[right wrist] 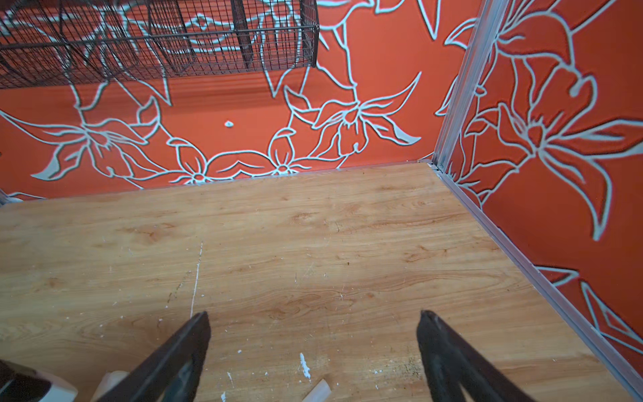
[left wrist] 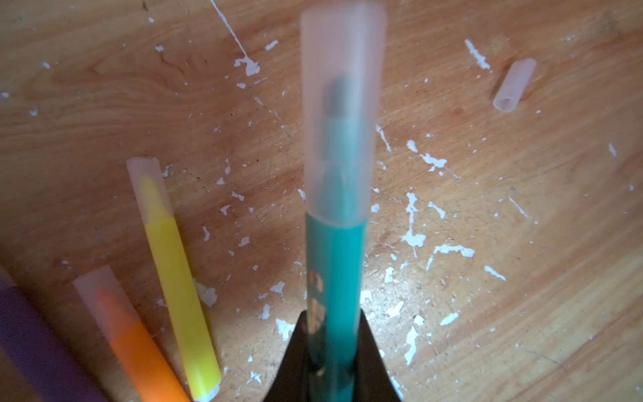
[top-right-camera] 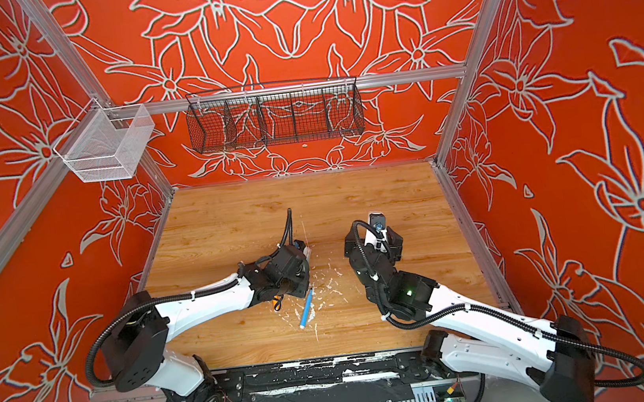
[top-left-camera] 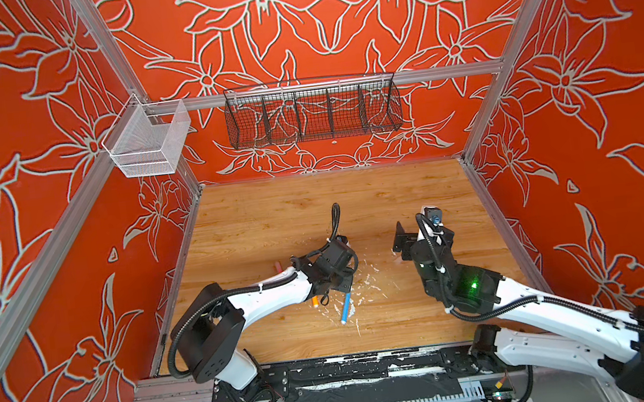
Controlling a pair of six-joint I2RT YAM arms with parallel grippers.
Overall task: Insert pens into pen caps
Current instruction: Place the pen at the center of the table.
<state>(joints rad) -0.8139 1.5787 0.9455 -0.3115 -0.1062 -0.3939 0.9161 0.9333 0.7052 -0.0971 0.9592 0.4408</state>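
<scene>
My left gripper [left wrist: 332, 313] is shut on the barrel of a green pen [left wrist: 334, 271], held above the table. A translucent pen cap [left wrist: 342, 111] sits over the pen's tip. Below it lie a capped yellow pen [left wrist: 177, 278], a capped orange pen [left wrist: 135, 344] and part of a purple pen [left wrist: 31, 344]. One loose pen cap [left wrist: 514, 85] lies apart on the wood. In both top views a blue pen [top-left-camera: 346, 307] [top-right-camera: 306, 309] lies near the left wrist. My right gripper [right wrist: 314, 315] is open and holds nothing; the same loose cap [right wrist: 318, 391] lies just before it.
The wooden table [top-left-camera: 314, 219] is speckled with white paint flecks around the pens. A pink pen [top-left-camera: 278, 265] shows beside the left arm. A black wire basket [top-left-camera: 312, 114] and a white mesh basket [top-left-camera: 148, 141] hang on the walls above.
</scene>
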